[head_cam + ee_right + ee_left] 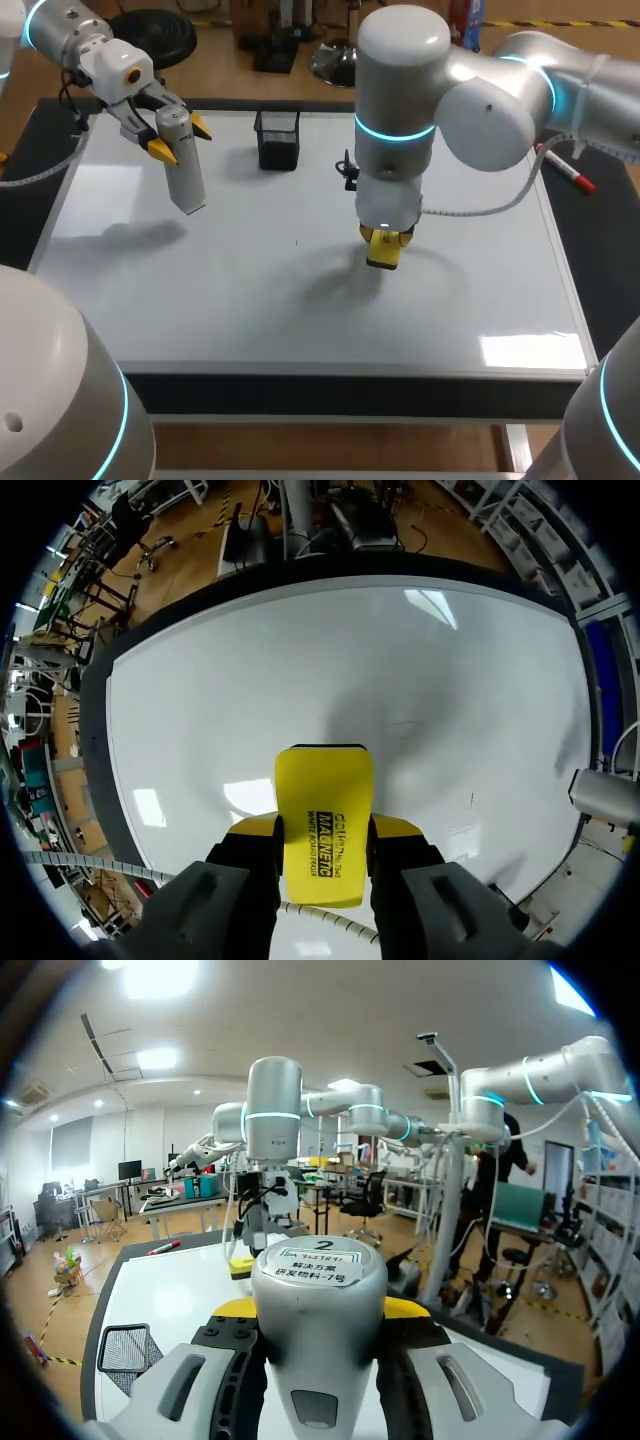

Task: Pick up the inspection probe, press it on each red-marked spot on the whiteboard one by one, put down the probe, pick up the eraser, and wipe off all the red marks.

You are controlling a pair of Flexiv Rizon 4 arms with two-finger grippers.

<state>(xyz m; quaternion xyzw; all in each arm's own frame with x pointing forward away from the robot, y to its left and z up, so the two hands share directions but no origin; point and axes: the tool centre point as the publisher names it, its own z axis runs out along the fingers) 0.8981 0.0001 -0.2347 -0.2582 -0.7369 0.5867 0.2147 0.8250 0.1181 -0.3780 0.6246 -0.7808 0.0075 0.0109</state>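
Head view — left gripper (180, 139) pinching cylindrical grey probe (186, 180), right gripper (387, 238) clamping flat yellow eraser (383, 258), glossy whiteboard (250, 300)

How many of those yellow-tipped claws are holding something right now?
2. The left gripper holds the grey cylindrical probe over the whiteboard at left; the right gripper holds the yellow block eraser near the board's middle.
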